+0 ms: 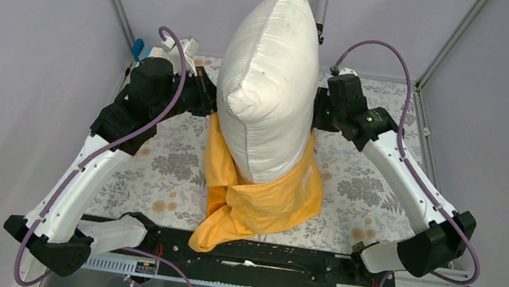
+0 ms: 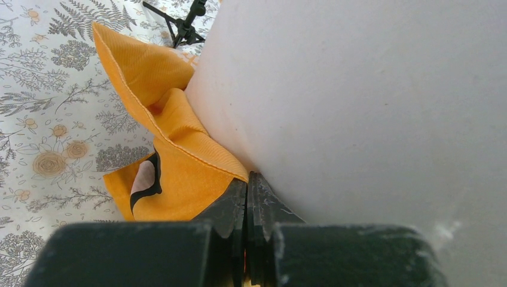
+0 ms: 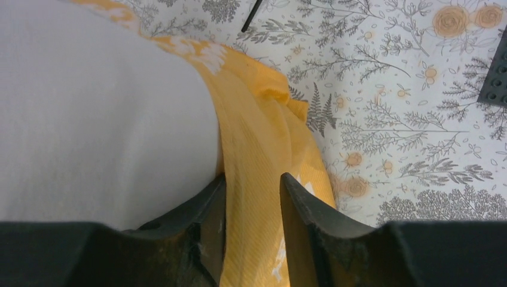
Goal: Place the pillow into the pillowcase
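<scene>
We see the plump white pillow (image 1: 269, 79) standing on end on the floral counter (image 1: 159, 168), its lower part inside the orange pillowcase (image 1: 266, 204) bunched around its base. The left end effector (image 2: 246, 191) is pinched shut on the pillowcase hem. The right end effector (image 3: 252, 179) straddles the hem, jaws half apart. Both things look light, soft and floppy, and we judge the hem the best place to grip.

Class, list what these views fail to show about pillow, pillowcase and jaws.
Top view: both jaws, hidden behind the pillow.
Top view: pillow's lower end, covered by the pillowcase.
Left wrist: whether the shut left jaws pinch cloth, masked by their own fingers.
Right wrist: whether the left jaws grip the pillowcase between them.
</scene>
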`<act>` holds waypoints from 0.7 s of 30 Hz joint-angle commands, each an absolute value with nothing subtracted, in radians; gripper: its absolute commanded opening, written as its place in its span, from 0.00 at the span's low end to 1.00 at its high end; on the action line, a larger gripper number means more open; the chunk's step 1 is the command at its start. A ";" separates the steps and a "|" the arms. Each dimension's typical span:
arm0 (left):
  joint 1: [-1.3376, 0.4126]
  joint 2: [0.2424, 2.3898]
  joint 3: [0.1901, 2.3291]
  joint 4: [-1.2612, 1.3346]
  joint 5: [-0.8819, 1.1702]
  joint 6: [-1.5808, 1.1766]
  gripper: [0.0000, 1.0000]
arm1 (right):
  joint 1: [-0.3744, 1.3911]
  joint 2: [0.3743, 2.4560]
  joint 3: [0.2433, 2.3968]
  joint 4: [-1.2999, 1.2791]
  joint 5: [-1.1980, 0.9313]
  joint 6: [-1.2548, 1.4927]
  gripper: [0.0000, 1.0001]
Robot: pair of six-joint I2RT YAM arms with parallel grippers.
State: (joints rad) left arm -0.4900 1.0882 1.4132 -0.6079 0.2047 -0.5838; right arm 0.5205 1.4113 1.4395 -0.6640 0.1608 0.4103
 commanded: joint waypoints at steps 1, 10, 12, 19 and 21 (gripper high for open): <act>-0.491 1.076 1.444 -0.520 0.230 -0.576 0.00 | 0.518 1.464 1.525 -0.630 0.190 0.376 0.38; -0.491 1.089 1.452 -0.523 0.225 -0.574 0.00 | 0.518 1.460 1.629 -0.658 0.306 0.378 0.00; -0.491 1.096 1.453 -0.523 0.222 -0.579 0.00 | 0.518 1.436 1.689 -0.672 0.300 0.387 0.00; -0.491 1.115 1.487 -0.558 0.235 -0.589 0.00 | 0.520 1.351 1.800 -0.628 0.311 0.399 0.00; -0.491 1.116 1.565 -0.598 0.249 -0.600 0.00 | 0.520 1.370 1.792 -0.637 0.334 0.383 0.00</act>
State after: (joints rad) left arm -0.4896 1.1210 1.4254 -0.6098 0.2050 -0.5842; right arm 0.5205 1.4097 1.7252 -0.7250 0.2523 0.3973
